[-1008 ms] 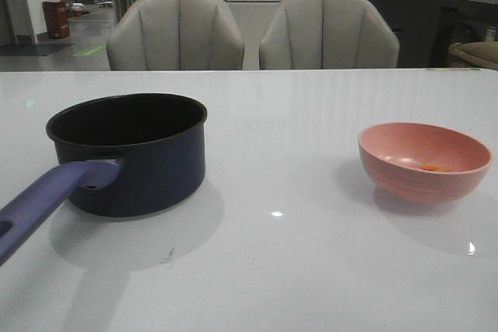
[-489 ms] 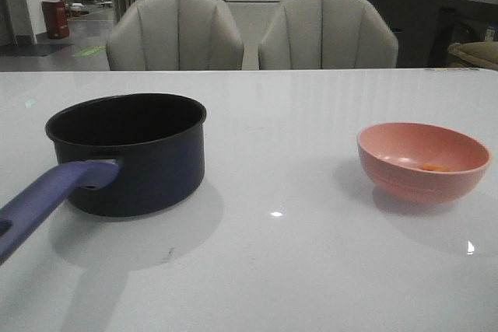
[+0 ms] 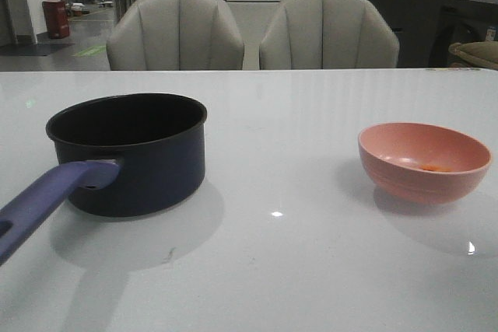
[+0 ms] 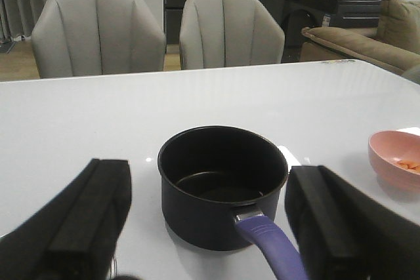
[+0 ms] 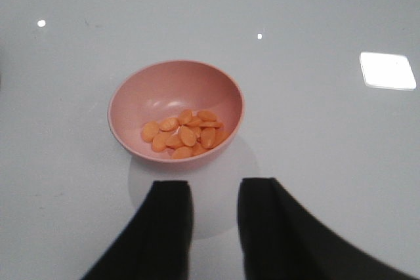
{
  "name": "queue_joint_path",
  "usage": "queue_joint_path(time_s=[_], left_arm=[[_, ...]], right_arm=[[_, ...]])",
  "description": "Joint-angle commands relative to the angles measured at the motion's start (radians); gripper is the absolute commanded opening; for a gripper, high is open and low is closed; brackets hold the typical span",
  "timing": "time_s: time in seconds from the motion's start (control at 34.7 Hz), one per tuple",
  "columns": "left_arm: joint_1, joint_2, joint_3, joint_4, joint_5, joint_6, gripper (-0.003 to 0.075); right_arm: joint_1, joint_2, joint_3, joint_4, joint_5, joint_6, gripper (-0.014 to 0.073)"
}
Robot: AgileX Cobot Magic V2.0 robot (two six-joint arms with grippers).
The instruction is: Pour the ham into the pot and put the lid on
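1. Ham (image 5: 186,134) lies heaped in the pink bowl (image 5: 176,111), which stands on the table (image 3: 296,270) well to the right of the pot (image 3: 132,153); your step is to take that bowl.
2. Your right gripper (image 5: 215,218) hangs just short of the bowl, jaws a little apart and empty. Bring one finger inside the near rim and one outside, then pinch.
3. Your left gripper (image 4: 207,227) is spread wide and empty on the near side of the pot, with the handle (image 4: 269,247) between its fingers. Hold that handle if the pot needs steadying.
4. Lift level, and tip only over the pot's mouth.
5. Only the left wrist view shows part of the lid, at its bottom left edge; find it before covering.
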Motion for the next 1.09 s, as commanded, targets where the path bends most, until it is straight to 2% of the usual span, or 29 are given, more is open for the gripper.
queue_joint_path(time_s=[0.0, 0.14, 0.49, 0.89, 0.98, 1.07], left_arm=[[-0.010, 0.012, -0.025, -0.005, -0.087, 0.000, 0.0529], [-0.010, 0.012, -0.025, -0.005, -0.087, 0.000, 0.0529], [-0.010, 0.012, -0.025, -0.005, -0.086, 0.000, 0.0529], [-0.010, 0.012, -0.025, -0.005, -0.086, 0.000, 0.0529], [-0.010, 0.012, -0.025, -0.005, -0.086, 0.000, 0.0529], [-0.010, 0.012, -0.025, -0.005, -0.086, 0.000, 0.0529]], right_arm=[[-0.004, 0.152, -0.118, 0.010, -0.038, -0.006, 0.0470], [-0.004, 0.371, -0.234, 0.011, -0.031, -0.005, 0.0475], [-0.064, 0.811, -0.566, 0.012, 0.115, -0.004, 0.0475], [-0.094, 1.106, -0.820, 0.013, 0.245, -0.004, 0.0466], [-0.094, 1.146, -0.845, 0.013, 0.270, -0.004, 0.0403], [-0.094, 1.178, -0.863, 0.017, 0.290, -0.004, 0.0274]])
